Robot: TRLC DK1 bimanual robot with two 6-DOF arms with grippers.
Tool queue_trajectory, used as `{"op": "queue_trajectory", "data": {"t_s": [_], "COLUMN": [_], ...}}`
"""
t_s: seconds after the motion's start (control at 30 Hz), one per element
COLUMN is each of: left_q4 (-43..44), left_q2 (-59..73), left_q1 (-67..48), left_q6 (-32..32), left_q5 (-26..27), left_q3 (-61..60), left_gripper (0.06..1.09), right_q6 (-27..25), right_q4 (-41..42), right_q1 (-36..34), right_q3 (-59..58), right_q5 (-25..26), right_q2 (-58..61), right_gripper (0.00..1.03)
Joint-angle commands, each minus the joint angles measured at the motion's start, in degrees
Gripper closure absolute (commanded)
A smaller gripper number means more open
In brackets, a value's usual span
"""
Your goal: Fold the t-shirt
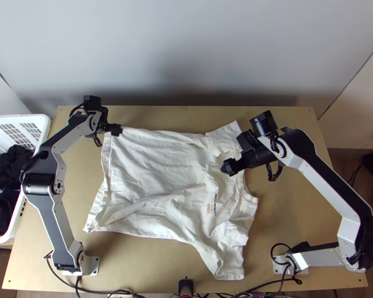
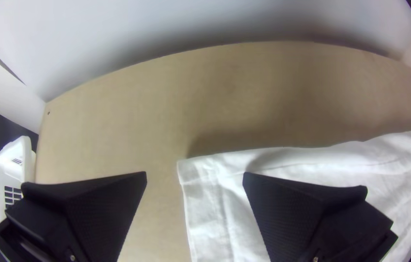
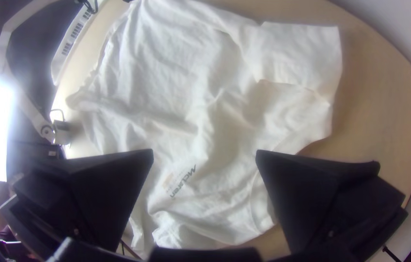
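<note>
White T-shirt [image 1: 151, 174], spread and wrinkled across the wooden surface [image 1: 286, 213]. Left gripper [image 1: 115, 130], at a far corner of the shirt: fingers wide apart, empty. Right gripper [image 1: 230, 167], above the shirt: fingers likewise wide apart, empty.

Here's my light wooden table [image 1: 286, 218], and across its middle lies the white T-shirt [image 1: 151, 174], spread wide but rumpled, creases running all over it! Hem to my left, one sleeve at the far side, the other down towards me. My left base [image 1: 90, 265] and right base [image 1: 283, 265] stand near the front corners, dark cables [image 1: 119, 291] along the near edge.
</note>
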Motion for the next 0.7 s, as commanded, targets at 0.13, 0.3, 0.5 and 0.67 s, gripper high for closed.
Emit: {"op": "queue_trajectory", "data": {"t_s": [0.13,0.3,0.5,0.67], "left_q4": [-3.8,-3.8,-7.8,-10.6], "left_q2": [2.0,3.4,5.6,5.8], "left_q1": [0.0,-0.2,-0.3,-0.4], "left_q6": [-1.3,-1.3,-1.6,-2.0], "left_q5": [0.0,0.0,0.5,1.7], "left_q3": [4.2,6.3,10.4,10.3], "left_gripper": [0.12,0.12,0.38,0.47], "right_q6": [-0.1,-0.1,-0.1,-0.2], "right_q4": [0.0,-0.1,-0.1,0.0], "right_q1": [0.0,0.1,-0.7,-2.0], "right_q3": [-1.0,-1.2,-2.3,-2.2], "right_q5": [0.0,0.0,0.6,0.9], "right_q2": [-0.2,-0.9,-2.3,-2.6], "right_gripper": [0.05,0.05,0.05,0.05]}}
